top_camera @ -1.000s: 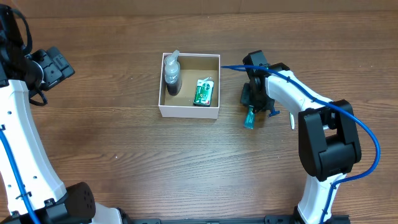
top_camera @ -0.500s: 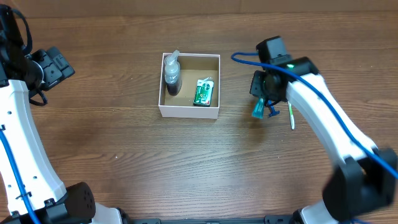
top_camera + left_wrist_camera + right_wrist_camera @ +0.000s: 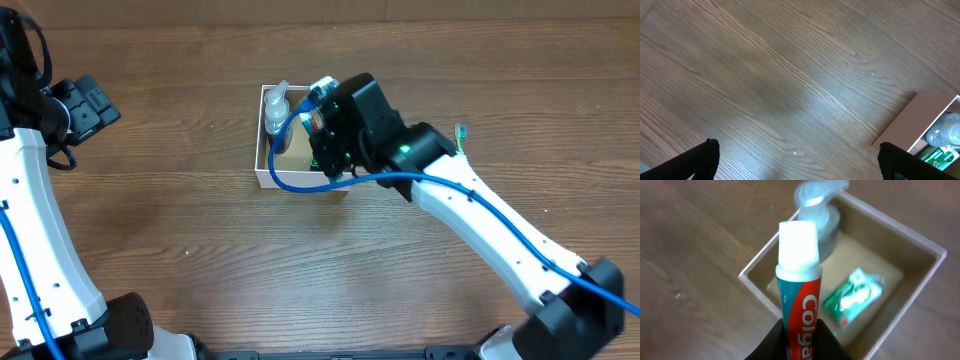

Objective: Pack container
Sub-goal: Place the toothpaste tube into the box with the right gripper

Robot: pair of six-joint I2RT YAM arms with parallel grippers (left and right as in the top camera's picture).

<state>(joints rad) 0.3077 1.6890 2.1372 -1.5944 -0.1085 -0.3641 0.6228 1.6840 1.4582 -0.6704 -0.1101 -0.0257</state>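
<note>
The desk (image 3: 200,230) is seen as a brown wood-grain surface, with a paler strip along its far edge (little else of the room is shown). The container (image 3: 290,182) is placed toward the far edge, about midway between the left and right edges. Inside it, a clear pump bottle (image 3: 277,120) is stood in the far left corner and a green packet (image 3: 852,295) is laid flat on the right side of the cardboard floor.

The right gripper (image 3: 801,342) is held over the container, its jaws closed narrowly on a red and teal toothpaste tube (image 3: 799,295). The tube is gripped by its lower body, and its white cap is pointed away from the wrist toward the far left corner of the box, above the rim and not touching it.

The left gripper (image 3: 800,157) is held above bare wood near the left edge, its jaws spread wide with nothing between them.
</note>
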